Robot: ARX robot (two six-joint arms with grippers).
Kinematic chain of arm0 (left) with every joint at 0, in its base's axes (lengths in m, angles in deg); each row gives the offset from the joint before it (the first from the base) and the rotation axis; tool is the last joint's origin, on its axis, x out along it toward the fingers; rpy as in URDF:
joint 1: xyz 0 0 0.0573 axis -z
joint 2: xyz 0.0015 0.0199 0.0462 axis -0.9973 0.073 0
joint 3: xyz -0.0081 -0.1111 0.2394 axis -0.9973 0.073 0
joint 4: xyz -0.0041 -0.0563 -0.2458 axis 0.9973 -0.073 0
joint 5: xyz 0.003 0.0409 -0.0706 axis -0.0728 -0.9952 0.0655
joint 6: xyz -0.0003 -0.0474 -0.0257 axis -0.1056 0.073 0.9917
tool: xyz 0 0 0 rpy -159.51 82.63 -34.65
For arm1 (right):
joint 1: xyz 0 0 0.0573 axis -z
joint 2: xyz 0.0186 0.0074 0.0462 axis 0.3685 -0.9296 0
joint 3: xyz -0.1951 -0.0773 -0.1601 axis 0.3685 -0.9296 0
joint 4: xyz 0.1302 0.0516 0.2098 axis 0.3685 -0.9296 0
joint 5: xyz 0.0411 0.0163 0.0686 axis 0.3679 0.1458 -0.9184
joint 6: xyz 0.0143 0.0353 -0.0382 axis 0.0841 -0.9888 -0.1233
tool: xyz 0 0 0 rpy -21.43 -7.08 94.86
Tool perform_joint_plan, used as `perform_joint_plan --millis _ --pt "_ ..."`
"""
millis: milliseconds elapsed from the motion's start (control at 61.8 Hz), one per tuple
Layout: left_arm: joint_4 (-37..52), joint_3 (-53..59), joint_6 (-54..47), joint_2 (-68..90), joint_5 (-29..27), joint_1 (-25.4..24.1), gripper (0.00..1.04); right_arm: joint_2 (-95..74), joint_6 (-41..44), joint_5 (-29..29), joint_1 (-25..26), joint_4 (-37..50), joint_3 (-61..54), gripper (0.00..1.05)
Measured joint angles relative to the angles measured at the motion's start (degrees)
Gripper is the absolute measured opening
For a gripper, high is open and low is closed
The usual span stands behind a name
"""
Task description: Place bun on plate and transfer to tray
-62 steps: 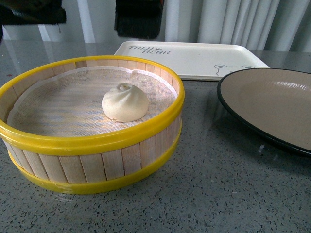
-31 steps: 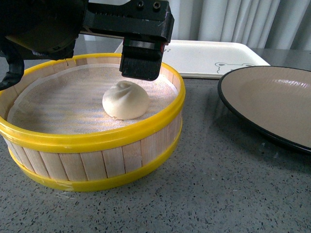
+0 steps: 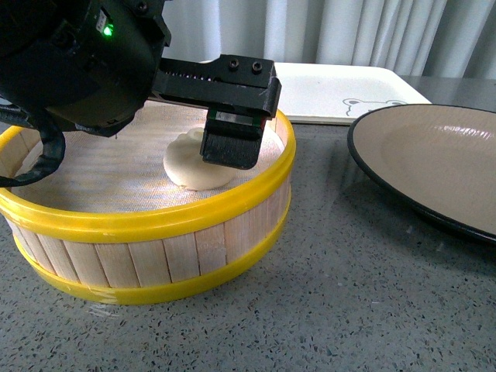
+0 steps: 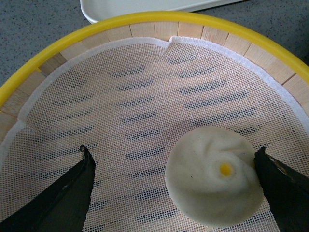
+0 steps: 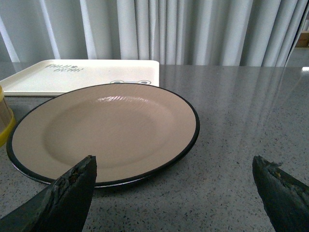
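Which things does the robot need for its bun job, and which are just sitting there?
Needed: small round white steamed bun; wide brown plate with black rim; cream rectangular bear tray; open left pincer around the bun.
Just there: yellow-rimmed wooden steamer basket holding the bun; grey speckled table; pale curtains.

My left gripper (image 4: 173, 152) has come down. A second ago I saw only dark shapes at the top edge of the front view, and half a second ago it hung above the bun (image 3: 186, 167). Now it is inside the basket (image 3: 155, 221), jaws spread to either side of the bun. One finger (image 3: 230, 147) now hides the bun's right part, and the arm (image 3: 77, 62) covers the basket's far left rim — its green light (image 3: 108, 30) has come into view.
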Motion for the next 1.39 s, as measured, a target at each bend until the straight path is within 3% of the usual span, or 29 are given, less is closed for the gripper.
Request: perform_joint_plan --millis 259,858,1393 --pt "-0.72 -0.77 1.33 0.85 0.90 0.00 0.97 0.00 0.00 0.00 0.00 0.00 0.00 0.96" --pt "-1.20 -1.18 3.89 1.31 2.95 -0.02 0.04 0.00 0.00 0.00 0.00 0.00 0.00 0.96" --pt "-3.78 -4.63 4.79 -0.79 3.76 -0.35 0.04 0.00 0.00 0.00 0.00 0.00 0.00 0.96"
